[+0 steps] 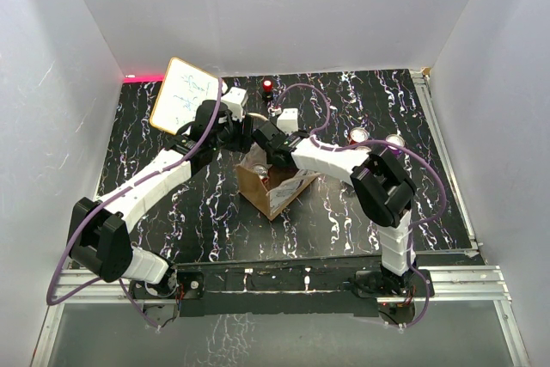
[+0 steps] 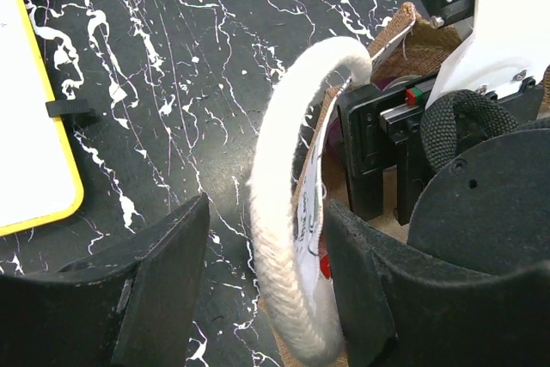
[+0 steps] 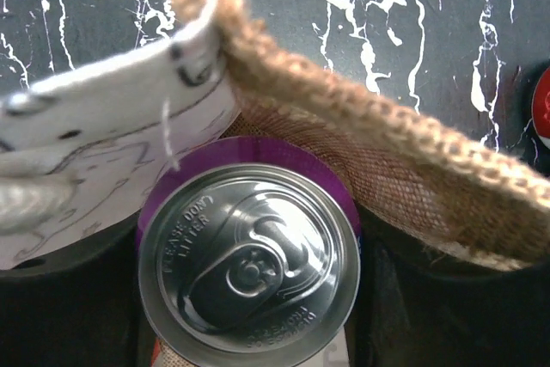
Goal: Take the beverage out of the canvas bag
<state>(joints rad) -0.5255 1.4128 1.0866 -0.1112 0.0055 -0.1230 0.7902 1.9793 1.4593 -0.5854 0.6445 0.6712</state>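
The beverage can [image 3: 249, 268], purple with a silver top, stands upright inside the canvas bag [image 1: 279, 193]. The bag sits open-mouthed near the middle of the worktop [image 1: 206, 212]. The right hand [image 3: 249, 324] reaches down into the bag and pinches the can, one finger against each side. The left hand [image 2: 266, 298] is spread, straddling a cream handle [image 2: 275, 178] on the bag's 11 o'clock side. Three cans [image 1: 357, 136] stand at the bag's 2 o'clock, and a yellow-edged whiteboard [image 1: 184, 94] lies at 10 o'clock.
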